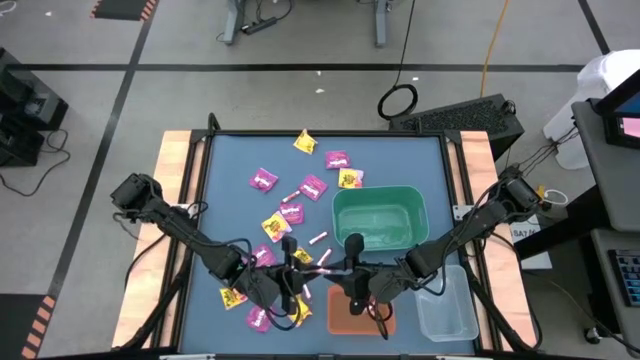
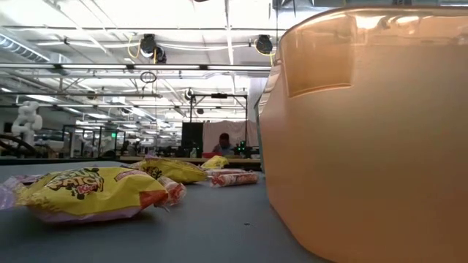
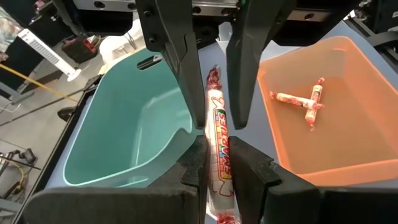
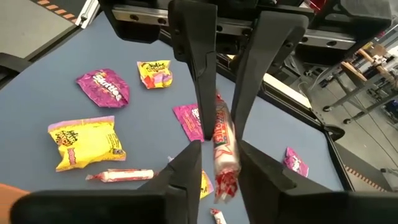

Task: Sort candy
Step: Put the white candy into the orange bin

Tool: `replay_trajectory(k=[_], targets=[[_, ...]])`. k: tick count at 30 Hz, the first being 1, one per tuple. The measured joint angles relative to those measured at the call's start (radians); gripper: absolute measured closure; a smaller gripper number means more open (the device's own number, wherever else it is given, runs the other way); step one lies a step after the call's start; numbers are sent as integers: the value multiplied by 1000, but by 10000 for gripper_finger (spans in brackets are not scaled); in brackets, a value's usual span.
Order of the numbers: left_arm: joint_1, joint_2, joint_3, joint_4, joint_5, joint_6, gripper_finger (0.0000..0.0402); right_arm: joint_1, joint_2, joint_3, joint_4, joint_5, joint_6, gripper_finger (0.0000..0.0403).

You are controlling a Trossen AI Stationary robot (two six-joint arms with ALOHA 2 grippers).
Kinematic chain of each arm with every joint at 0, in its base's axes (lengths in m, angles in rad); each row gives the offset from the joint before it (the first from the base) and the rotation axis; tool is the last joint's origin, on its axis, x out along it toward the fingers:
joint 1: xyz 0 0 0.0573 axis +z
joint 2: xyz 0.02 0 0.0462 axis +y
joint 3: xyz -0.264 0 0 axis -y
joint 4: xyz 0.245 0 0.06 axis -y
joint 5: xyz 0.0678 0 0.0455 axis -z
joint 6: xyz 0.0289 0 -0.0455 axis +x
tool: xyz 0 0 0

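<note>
A Smarties roll point(image 3: 219, 146), white wrapper with pink twisted ends, sits lengthwise between the left gripper point(image 3: 216, 121) jaws, clamped narrow. The right gripper point(image 4: 219, 109) jaws pinch the same roll point(image 4: 224, 143) from its other end. In the high view both meet at lower centre, above the orange bin point(image 1: 340, 318). Two rolls point(image 3: 305, 102) lie crossed inside it; the green bin point(image 3: 118, 124) stands beside. Purple and yellow packets point(image 1: 264, 180) scatter across the blue surface point(image 1: 230, 160). The low view shows yellow packets, rolls and the orange bin up close.

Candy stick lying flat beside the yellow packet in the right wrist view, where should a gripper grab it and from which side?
Probably mid-length on the candy stick, from straight above, fingers across its narrow width: it lies flat on the table, long and thin, with the yellow packet close along one side.
</note>
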Motion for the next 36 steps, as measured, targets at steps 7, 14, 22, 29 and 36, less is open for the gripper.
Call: replay_trajectory(k=[7,14,22,29,36], targets=[[0,0,0,-1,1,0,344,0,0,0,3,3,3,368],[-1,0,0,1,-2,-35,310,1,0,0,2,1,17,363],[-24,0,0,-4,-7,-80,187,26,-2,0,-2,0,-24,360],[-71,0,0,-4,-75,-53,132,75,-75,-1,-41,5,-27,361],[-95,-3,0,-4,-139,-53,130,148,-203,-1,-118,10,-27,361]])
